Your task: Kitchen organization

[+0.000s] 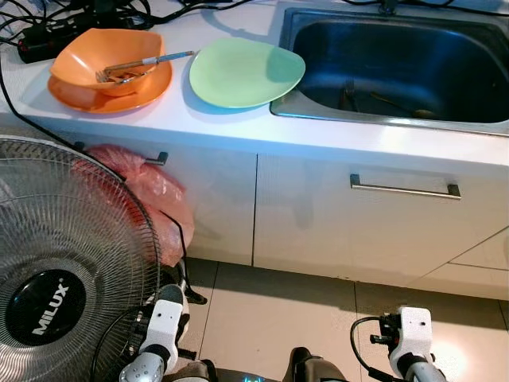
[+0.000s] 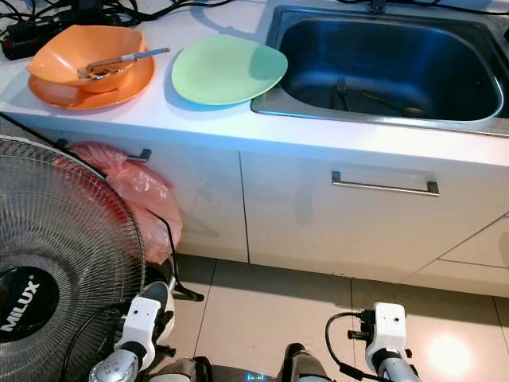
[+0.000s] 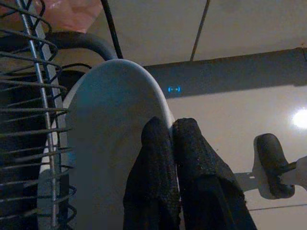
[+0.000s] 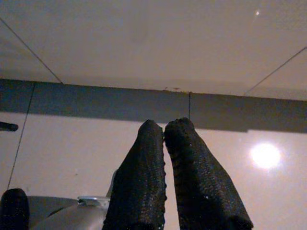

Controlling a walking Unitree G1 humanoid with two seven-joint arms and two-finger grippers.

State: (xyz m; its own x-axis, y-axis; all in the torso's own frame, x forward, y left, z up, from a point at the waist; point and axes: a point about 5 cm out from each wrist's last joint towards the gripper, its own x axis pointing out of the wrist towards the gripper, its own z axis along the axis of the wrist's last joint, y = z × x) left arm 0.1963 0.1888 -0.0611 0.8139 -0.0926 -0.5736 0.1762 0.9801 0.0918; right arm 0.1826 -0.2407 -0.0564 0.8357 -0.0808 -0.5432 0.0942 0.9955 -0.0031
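Standing fan, wire-caged with a black hub, is occupying the floor at the far left, in front of the cabinet. Pink plastic bag is hanging from the cabinet handle just behind the fan's cage. Orange bowl is sitting on an orange plate at the left end of the white counter, with utensils lying across the bowl, handles pointing toward the sink. Green plate is resting just beside the orange stack, its right edge overlapping the sink's rim. Steel sink is lying to the right, with a fork or similar cutlery in its basin, too dim to name. Drawer handle is running along the cabinet front below the sink. Left gripper is hanging low beside the fan, its two black fingers pressed together on the rim of a pale oval plate, holding it. Right gripper is hanging over the tiled floor, fingers likewise pressed together but empty.
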